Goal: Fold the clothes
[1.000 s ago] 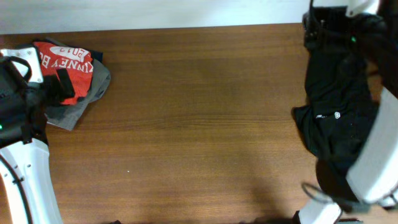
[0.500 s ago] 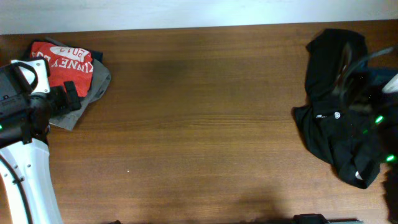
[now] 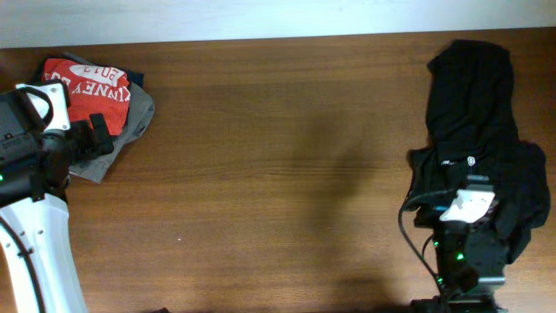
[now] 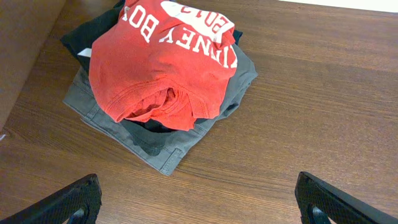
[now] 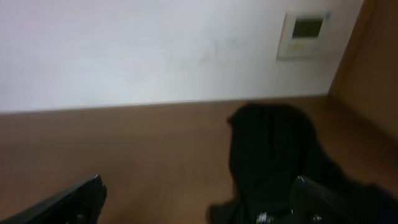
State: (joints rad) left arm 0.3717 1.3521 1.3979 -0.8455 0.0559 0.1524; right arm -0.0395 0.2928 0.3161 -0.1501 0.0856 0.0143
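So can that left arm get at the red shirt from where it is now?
Probably yes. The left gripper hangs open just short of the red T-shirt, which lies topmost over the grey garment, with nothing covering it or standing between.

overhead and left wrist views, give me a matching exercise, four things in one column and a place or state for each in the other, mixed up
Column one
A. red-orange T-shirt
B. grey garment
C. black garment
D. left tool

Column two
1. alone at the right end, crumpled
2. on top of the others at the left end, white lettering showing
3. open, holding nothing
4. lying beneath the red-orange one

Pairs: A-2, B-4, C-1, D-3
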